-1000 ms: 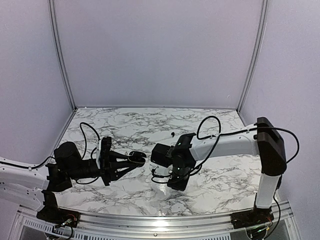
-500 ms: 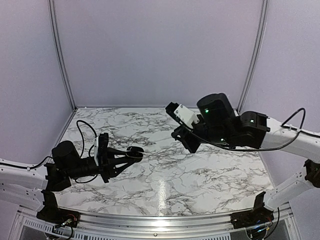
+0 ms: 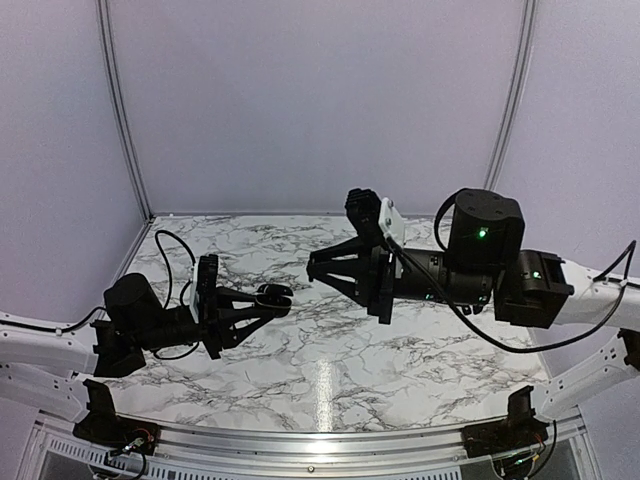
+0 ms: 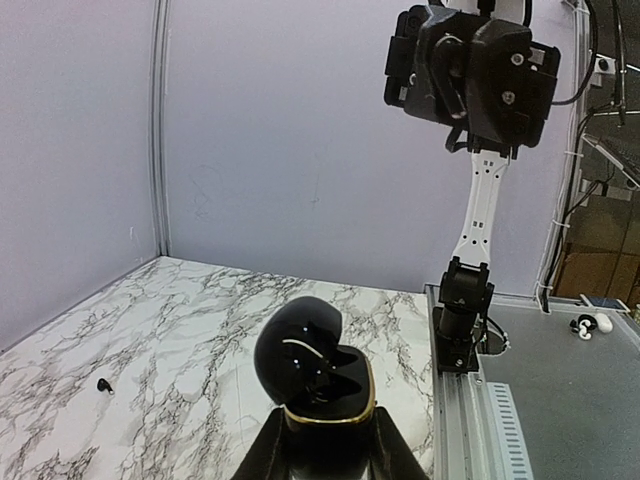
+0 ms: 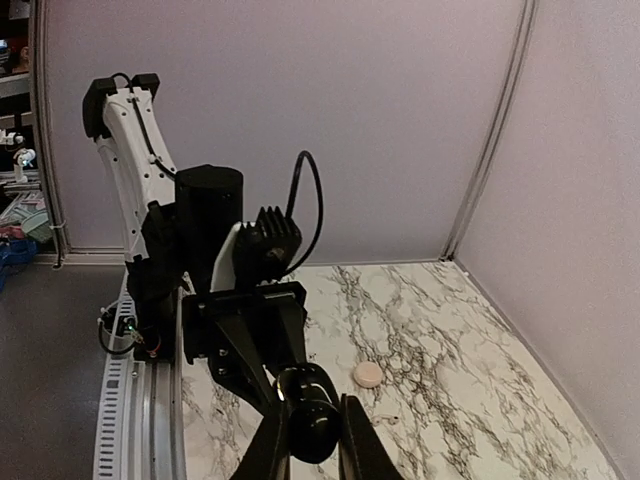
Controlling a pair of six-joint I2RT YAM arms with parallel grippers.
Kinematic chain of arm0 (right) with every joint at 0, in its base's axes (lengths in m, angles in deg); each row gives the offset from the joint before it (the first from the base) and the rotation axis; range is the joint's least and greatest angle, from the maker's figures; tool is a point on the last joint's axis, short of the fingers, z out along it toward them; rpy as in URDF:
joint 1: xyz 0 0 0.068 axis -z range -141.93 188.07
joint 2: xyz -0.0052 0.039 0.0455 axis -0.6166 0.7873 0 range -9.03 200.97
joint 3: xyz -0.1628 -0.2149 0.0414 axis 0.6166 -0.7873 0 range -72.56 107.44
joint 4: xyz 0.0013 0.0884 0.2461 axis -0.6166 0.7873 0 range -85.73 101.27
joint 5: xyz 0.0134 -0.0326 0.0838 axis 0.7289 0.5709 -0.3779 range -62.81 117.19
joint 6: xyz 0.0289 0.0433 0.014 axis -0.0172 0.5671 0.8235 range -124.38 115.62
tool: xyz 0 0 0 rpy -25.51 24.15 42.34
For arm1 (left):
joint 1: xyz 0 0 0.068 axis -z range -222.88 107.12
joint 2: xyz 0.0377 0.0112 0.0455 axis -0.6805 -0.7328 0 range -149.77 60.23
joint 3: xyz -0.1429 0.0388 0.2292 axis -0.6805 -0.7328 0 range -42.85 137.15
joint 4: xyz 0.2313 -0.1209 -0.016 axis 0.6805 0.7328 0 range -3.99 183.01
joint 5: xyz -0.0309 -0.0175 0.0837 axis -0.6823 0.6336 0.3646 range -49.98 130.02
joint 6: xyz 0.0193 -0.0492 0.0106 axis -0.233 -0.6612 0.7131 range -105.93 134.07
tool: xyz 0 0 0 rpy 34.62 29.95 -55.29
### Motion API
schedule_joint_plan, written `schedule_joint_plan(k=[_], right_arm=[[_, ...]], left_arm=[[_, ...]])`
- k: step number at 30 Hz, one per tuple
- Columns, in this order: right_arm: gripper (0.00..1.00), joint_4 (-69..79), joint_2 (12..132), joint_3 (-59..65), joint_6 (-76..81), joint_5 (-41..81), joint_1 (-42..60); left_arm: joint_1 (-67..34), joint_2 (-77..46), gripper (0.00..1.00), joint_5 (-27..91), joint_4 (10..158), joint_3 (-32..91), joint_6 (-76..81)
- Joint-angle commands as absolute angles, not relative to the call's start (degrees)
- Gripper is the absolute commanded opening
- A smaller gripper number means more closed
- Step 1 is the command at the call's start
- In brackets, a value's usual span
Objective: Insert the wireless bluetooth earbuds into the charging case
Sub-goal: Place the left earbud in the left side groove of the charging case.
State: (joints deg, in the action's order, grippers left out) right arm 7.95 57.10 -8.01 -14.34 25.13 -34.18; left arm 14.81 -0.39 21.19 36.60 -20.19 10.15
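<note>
My left gripper (image 3: 268,297) (image 4: 325,445) is shut on the base of a glossy black hinged charging case (image 4: 315,360) (image 3: 274,293) with a gold rim. It holds the case above the marble, lid open and wells showing. My right gripper (image 3: 313,268) (image 5: 316,405) hangs higher, pointing left at the case (image 5: 305,372) from a short gap. Its fingers are shut on a small rounded black earbud (image 5: 315,430). Another tiny black earbud (image 4: 103,384) lies on the marble, far from the case.
A pale pinkish round pebble-like thing (image 5: 368,374) lies on the marble beside a small white stemmed piece (image 5: 385,418). The right arm's base (image 4: 460,300) stands on the metal rail at the table edge. Walls close the back and sides.
The right arm rose from low over the table, swung up and right, then turned its gripper leftward toward the case. The left gripper lifted the case slightly toward the back.
</note>
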Motion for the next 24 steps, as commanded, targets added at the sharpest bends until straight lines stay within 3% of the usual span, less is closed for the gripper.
schedule_joint_plan(k=[1, 9, 24], right_arm=[[0.07, 2.3, 60.4, -6.5, -14.8, 18.7, -35.8], [0.07, 0.8, 64.8, -6.1, -12.6, 13.2, -35.9], [0.07, 2.3, 68.7, -4.8, -13.9, 17.1, -35.9]], left_arm=[[14.6, -0.5, 0.00, 20.0, 33.9, -18.2, 9.4], [14.6, -0.5, 0.00, 17.1, 33.3, -17.6, 9.4], [14.7, 0.4, 0.00, 13.2, 32.3, -17.7, 8.9]])
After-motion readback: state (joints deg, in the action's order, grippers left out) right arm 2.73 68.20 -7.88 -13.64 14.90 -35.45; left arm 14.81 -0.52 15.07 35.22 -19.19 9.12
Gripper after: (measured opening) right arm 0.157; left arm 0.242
